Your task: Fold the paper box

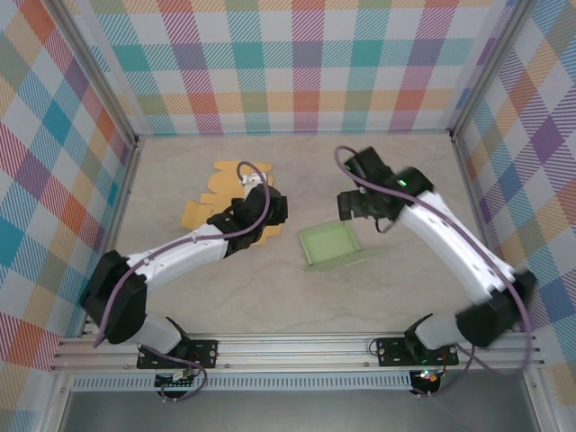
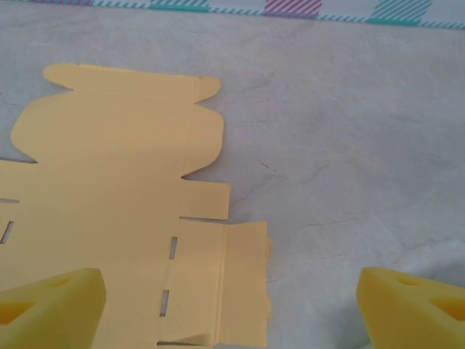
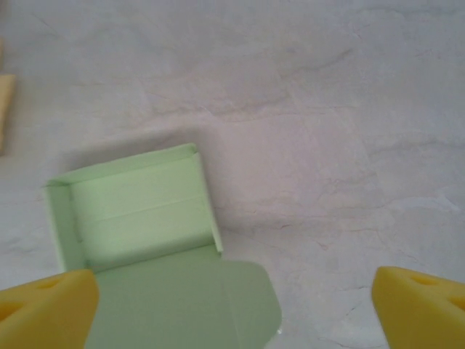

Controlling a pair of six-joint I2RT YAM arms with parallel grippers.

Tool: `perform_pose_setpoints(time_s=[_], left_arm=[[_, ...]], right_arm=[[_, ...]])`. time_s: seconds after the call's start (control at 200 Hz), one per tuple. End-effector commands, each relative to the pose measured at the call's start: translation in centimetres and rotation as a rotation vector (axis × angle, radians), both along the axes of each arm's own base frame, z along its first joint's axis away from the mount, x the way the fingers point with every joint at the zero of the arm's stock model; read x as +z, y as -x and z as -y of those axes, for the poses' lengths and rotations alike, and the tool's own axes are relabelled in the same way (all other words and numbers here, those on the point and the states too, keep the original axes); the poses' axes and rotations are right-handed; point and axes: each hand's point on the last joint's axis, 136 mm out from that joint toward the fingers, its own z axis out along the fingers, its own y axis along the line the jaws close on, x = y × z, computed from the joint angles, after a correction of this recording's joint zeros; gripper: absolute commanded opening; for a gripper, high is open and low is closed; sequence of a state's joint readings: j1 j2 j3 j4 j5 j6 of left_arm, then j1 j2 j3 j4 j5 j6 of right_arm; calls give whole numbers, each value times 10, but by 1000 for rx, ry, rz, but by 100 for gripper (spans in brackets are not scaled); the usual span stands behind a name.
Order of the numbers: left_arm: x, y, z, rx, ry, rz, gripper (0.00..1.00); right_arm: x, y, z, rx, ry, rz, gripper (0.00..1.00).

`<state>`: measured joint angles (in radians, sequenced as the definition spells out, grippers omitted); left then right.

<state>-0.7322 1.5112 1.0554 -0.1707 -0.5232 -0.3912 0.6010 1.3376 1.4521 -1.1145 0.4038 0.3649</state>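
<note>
Green paper box (image 1: 329, 245) sits mid-table with its walls up and its lid flap (image 3: 190, 309) standing up open at its near edge, not yet closed. Right gripper (image 1: 362, 209) hangs above the box's right side, fingers (image 3: 51, 305) spread wide with nothing between them. Left of the box a flat yellow box blank (image 2: 109, 189) lies unfolded on the table (image 1: 405, 162). Left gripper (image 1: 259, 209) hovers over the blank's edge nearest the box, jaws likewise wide apart and empty. Risks, as judged: the box looks light and nothing anchors it, so a push on the lid flap may slide it across the table instead of hinging the flap. An off-centre press could crush a wall or spring a fold open. Card lying flat against the table looks hard to get a finger under, and a scrape could crease it off its score line. Contents: the green tray holds nothing visible. The blank forms no container yet.
</note>
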Motion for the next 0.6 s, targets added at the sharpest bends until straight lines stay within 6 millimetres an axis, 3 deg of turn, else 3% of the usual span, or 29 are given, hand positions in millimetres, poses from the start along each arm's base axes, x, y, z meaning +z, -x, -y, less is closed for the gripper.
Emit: perform_pose_setpoints(time_s=[0.0,0.155,0.26,0.36,0.475,0.595], left_arm=[[-11,-17,12,-72,-81,-48,88],[-31,-38,35,-127,-114,-95,79],[-49,-48,50,-168,-146,-133,73],[-71,-55,62,-214,-183,-184,65],[-95,-56,63,-230,-241,-249,52],[-111,-53,62,-240,-270,-286,51]], right_arm=[[-3,41,3,15,-156,-9,100],[-10,98,24,-12,-296,-22,100],[-28,132,29,-21,-403,-57,100],[-58,156,27,-36,-486,-134,81],[-106,167,15,-61,-548,-240,54],[-138,157,-5,-79,-657,-256,49]])
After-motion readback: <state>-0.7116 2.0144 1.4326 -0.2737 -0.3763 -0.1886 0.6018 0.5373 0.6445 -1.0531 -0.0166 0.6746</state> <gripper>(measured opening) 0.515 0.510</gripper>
